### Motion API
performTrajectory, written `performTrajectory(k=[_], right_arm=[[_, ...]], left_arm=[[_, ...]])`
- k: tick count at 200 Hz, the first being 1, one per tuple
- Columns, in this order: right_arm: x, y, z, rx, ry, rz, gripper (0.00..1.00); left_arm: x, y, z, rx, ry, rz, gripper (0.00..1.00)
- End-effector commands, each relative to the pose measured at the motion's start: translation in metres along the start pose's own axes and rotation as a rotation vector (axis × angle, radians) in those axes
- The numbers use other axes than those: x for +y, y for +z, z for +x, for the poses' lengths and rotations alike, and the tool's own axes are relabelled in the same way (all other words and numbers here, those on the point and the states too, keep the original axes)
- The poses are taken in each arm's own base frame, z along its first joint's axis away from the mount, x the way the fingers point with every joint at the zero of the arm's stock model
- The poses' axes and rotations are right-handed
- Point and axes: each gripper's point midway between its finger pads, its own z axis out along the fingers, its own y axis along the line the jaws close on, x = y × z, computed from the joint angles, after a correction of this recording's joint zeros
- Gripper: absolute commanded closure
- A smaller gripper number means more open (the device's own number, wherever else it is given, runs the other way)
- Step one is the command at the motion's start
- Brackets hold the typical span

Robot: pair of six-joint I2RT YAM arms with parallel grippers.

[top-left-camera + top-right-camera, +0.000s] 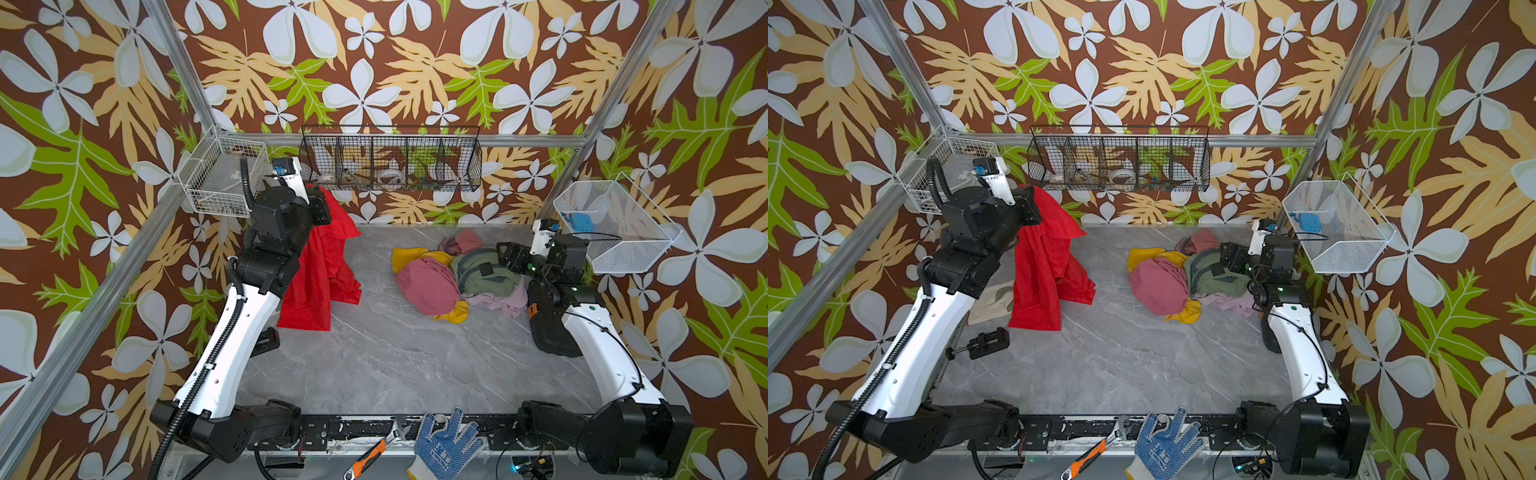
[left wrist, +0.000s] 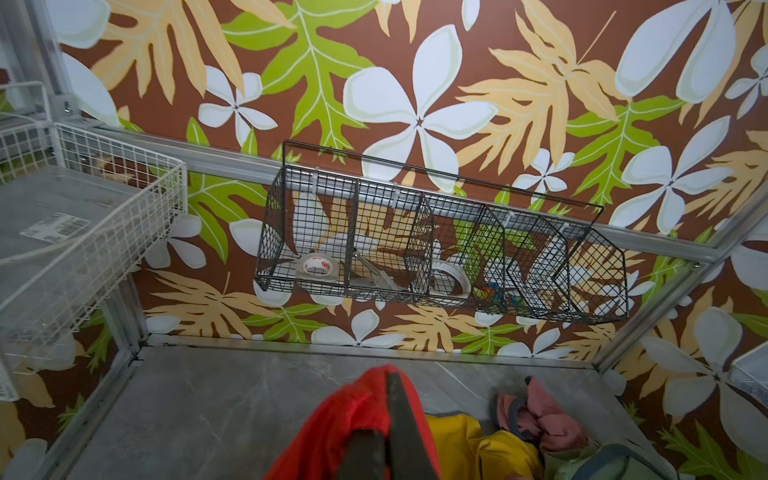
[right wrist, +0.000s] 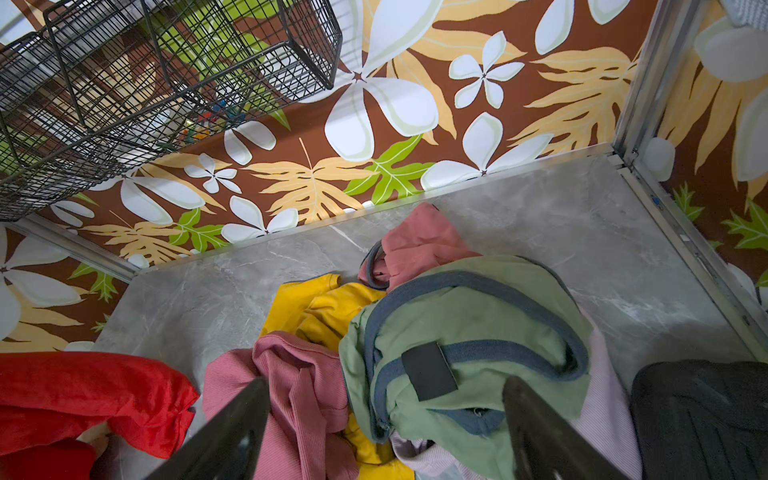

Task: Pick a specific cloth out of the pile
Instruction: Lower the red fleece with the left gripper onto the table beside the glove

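While the left claw (image 1: 321, 206) is raised over the far left part of the table (image 1: 395, 357), it is clenched on the upper edge of the red cloth (image 1: 320, 282). The fabric is bunched around the closed jaws. From there it hangs down below the claw in long folds, with one flap spread to the claw's right. Both top views agree on this (image 1: 1042, 274). It cannot be told whether the lowest hem rests on the table or hangs just clear of it.

Left wrist view: one dark finger (image 2: 392, 399) lies against red fabric (image 2: 345, 415) and no gap shows at the tips. The grip is confirmed.

The red cloth is wholly apart from the pile (image 1: 457, 276), with bare table between them. The pile lies well to the right of the left claw and lower than it.

The right claw (image 1: 509, 254) is released, with its jaws spread wide. It hovers well above the table at the right edge of the pile and holds nothing.

Right wrist view (image 3: 382, 390):
- The olive green cloth (image 3: 469, 324) is directly ahead, between the fingers.
- The dusty pink cloth (image 3: 299, 386) is by the left finger.
- The mustard yellow cloth (image 3: 320, 307) is beyond the pink one.
- The lilac cloth (image 3: 606, 399) is by the right finger, under the green one.
- The red cloth (image 3: 83, 395) is far off to the claw's left.

The right fingertips are clear of the fabric.
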Motion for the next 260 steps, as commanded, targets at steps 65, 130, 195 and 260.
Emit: performTrajectory(k=[65, 130, 195, 260], right_arm=[[0.007, 0.0, 0.002, 0.005, 0.03, -0.03, 0.15], [0.01, 0.003, 0.003, 0.012, 0.039, -0.047, 0.15], [0.014, 0.004, 0.007, 0.023, 0.041, -0.057, 0.16], [0.015, 0.008, 0.013, 0.039, 0.043, -0.061, 0.17]], left_arm=[[-0.065, 0.008, -0.055, -0.178, -0.206, 0.33, 1.0], [-0.061, 0.002, -0.042, -0.196, -0.271, 0.35, 1.0], [-0.041, -0.014, 0.001, -0.185, -0.377, 0.323, 1.0], [-0.008, -0.03, 0.078, -0.004, -0.375, 0.173, 1.0]])
